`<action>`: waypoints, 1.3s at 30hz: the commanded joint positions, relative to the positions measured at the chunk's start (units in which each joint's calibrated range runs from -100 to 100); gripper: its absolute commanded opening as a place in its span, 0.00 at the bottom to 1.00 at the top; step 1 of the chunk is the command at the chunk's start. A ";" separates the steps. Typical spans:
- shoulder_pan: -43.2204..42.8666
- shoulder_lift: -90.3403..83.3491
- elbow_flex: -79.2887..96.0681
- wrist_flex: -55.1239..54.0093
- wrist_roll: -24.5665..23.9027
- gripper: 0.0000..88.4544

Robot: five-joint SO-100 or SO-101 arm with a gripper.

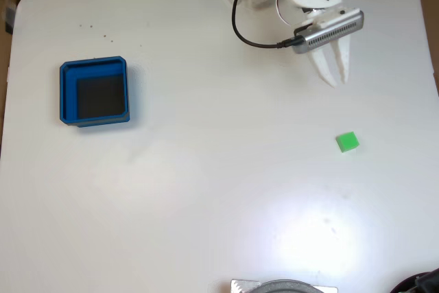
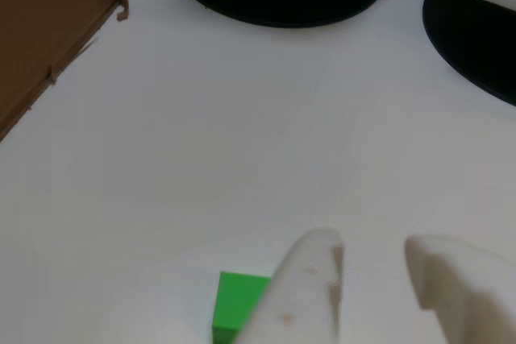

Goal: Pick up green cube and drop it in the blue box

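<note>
A small green cube [image 1: 348, 142] rests flat at four o'clock; the shallow, black-floored blue box [image 1: 95, 92] sits at nine o'clock.

white table [image 1: 206, 190] with rounded corners, bright glare patch, brown floor [image 2: 48, 22] beyond

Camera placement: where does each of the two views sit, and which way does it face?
Fixed view: above the white table, looking straight down on the blue box, the green cube and the arm's end effector.
Other view: low behind the end effector, looking past its white fingertips across the table.
Shared: the green cube, the end effector and the table.
</note>
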 commanded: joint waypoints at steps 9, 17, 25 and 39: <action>-0.64 14.70 -20.16 -0.87 -0.05 0.02; -0.64 22.47 -31.29 8.34 -0.05 0.02; -0.64 32.26 -47.09 21.55 -0.05 0.02; -0.79 41.29 -59.39 33.78 -0.05 0.02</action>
